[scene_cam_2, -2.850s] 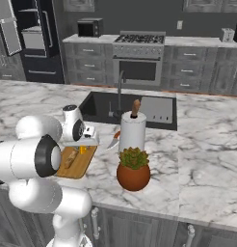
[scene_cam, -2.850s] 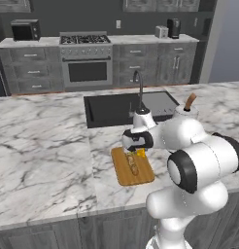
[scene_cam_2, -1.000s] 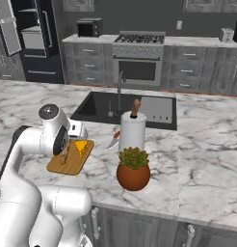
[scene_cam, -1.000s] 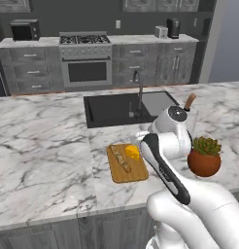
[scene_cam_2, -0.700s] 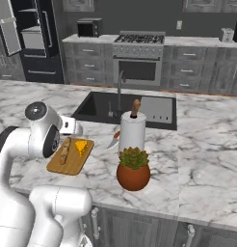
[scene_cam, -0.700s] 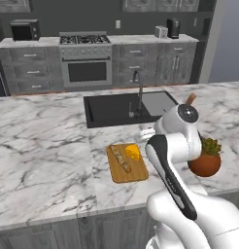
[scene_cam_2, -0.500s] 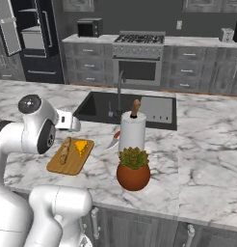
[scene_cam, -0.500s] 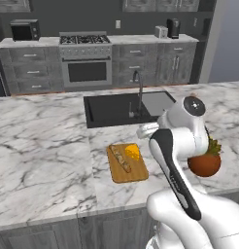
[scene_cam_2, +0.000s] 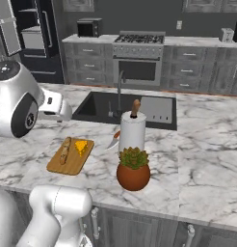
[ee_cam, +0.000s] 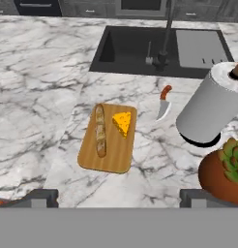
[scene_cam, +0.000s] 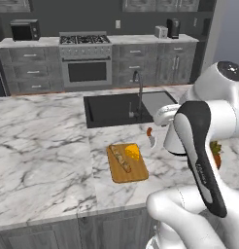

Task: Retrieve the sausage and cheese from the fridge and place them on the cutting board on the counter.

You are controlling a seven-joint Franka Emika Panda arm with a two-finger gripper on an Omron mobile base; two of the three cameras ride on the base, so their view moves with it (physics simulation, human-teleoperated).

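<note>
Marble-veined tabletop (scene_cam: 43, 146) spreads across the left base view, with the black sink (scene_cam: 111, 108) set into it at the centre. Just below the sink lies the tan cutting board (scene_cam: 133, 171). The yellow cheese (scene_cam: 132, 152) sits on the board's upper right part, and a long tan bread-like piece (scene_cam: 120, 158) lies beside it on the left. A red-handled knife (scene_cam: 150, 137) rests on the marble to the right of the board

Right base view: the black fridge (scene_cam_2: 43, 38) stands in the upper left with a door swung open. The board is at lower left of centre and carries the cheese (scene_cam_2: 81, 146) and the long piece (scene_cam_2: 65, 150). To its right stand a paper towel roll (scene_cam_2: 132, 132) and a potted plant (scene_cam_2: 133, 174)

Hand view: the claw (ee_cam: 119, 198) is spread wide, its tips far apart at the bottom edge with nothing between them, well above the tabletop. The board (ee_cam: 113, 155) lies at centre, with the cheese (ee_cam: 123, 123) on its upper right and the long piece (ee_cam: 99, 131) along its left side. I see no reddish sausage link
</note>
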